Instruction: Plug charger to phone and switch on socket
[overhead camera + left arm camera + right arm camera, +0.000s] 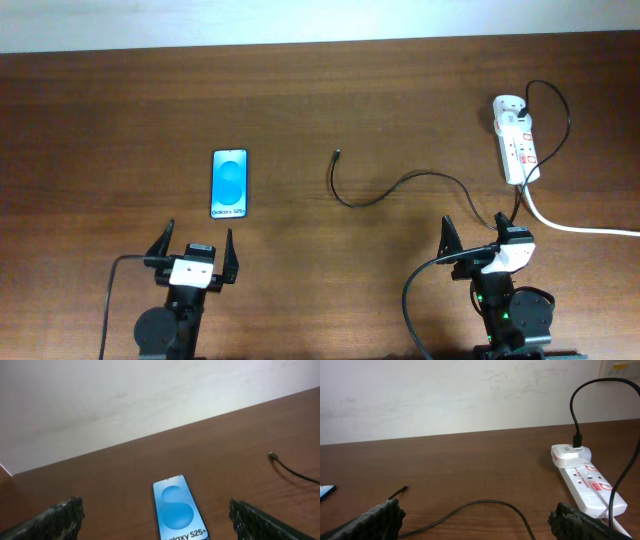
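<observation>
The phone (229,183) lies flat on the table with its blue screen lit, left of centre; it also shows in the left wrist view (177,510). The charger (400,185) is a thin black cable winding from the socket (515,140) to a free tip near the table's middle. In the right wrist view the cable (480,503) curves between my fingers, and the socket (585,482) is to the right. My left gripper (198,240) is open and empty just in front of the phone. My right gripper (472,232) is open and empty over the cable.
A thick white cord (580,228) runs from the socket to the right edge. A white adapter (508,105) sits in the socket's far end. The cable tip (272,455) lies right of the phone. A pale wall stands behind the table's far edge.
</observation>
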Robot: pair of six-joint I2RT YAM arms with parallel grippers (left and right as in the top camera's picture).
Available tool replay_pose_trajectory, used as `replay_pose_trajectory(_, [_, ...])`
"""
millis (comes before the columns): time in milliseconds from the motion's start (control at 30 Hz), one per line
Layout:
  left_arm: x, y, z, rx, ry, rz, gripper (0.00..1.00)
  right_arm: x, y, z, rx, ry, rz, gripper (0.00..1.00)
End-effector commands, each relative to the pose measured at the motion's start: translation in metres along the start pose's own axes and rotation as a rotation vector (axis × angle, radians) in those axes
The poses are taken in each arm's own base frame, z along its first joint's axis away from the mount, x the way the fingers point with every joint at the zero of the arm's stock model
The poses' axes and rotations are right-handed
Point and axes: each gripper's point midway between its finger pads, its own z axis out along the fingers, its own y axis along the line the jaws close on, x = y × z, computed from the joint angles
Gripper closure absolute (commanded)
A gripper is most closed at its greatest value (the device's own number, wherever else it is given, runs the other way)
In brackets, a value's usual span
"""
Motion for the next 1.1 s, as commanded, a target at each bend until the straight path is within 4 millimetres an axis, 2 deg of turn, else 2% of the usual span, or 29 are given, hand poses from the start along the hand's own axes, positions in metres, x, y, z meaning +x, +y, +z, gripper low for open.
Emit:
replay_pose_trajectory(0, [-0.016, 0.006, -0.001, -0.029, -0.067, 0.015, 0.01, 0.002, 0.002, 0.000, -0.009, 0.004, 0.007, 0.02])
replay_pose_trajectory(133, [-0.024, 0.008, -0.002, -0.038, -0.100, 0.016, 0.01, 0.002, 0.002, 0.000, -0.009, 0.004, 0.007, 0.02])
replay_pose_trajectory(333, [-0.027, 0.009, -0.002, -0.035, -0.115, -0.104, 0.01, 0.002, 0.002, 0.000, -0.009, 0.004, 0.007, 0.02])
replay_pose_trajectory(400, [-0.036, 0.011, -0.004, -0.033, -0.132, -0.141, 0.01, 0.002, 0.002, 0.000, -0.009, 0.004, 0.007, 0.02])
replay_pose_trajectory(467, [-0.051, 0.014, -0.007, -0.030, -0.145, -0.140, 0.01, 0.002, 0.002, 0.000, -0.009, 0.004, 0.007, 0.02])
replay_pose_trajectory(600, [-0.099, 0.027, -0.008, -0.028, -0.131, -0.140, 0.01, 0.002, 0.002, 0.000, -0.009, 0.004, 0.007, 0.02])
replay_pose_trajectory(667, [-0.133, 0.037, -0.001, -0.020, -0.090, -0.143, 0.01, 0.002, 0.002, 0.000, -0.009, 0.004, 0.007, 0.02])
replay_pose_trajectory(700, [-0.141, 0.040, 0.004, -0.015, -0.061, -0.146, 0.01, 0.002, 0.002, 0.000, -0.009, 0.004, 0.007, 0.02])
replay_pose_trajectory(767, [-0.159, 0.045, 0.025, 0.021, 0.053, -0.157, 0.01, 0.002, 0.002, 0.000, -0.009, 0.004, 0.007, 0.02])
replay_pose_trajectory(867, [-0.176, 0.047, 0.077, 0.102, 0.257, -0.183, 0.01, 0.002, 0.002, 0.000, -0.009, 0.004, 0.007, 0.02])
replay_pose_trajectory(933, [-0.173, 0.049, 0.110, 0.130, 0.404, -0.199, 0.01, 0.002, 0.002, 0.000, -0.009, 0.004, 0.007, 0.02])
replay_pose_trajectory(1033, [-0.155, 0.045, 0.162, 0.205, 0.681, -0.236, 0.01, 0.002, 0.002, 0.000, -0.009, 0.004, 0.007, 0.02])
replay_pose_trajectory(1067, [-0.147, 0.042, 0.168, 0.226, 0.749, -0.246, 0.01, 0.002, 0.002, 0.000, -0.009, 0.004, 0.007, 0.02])
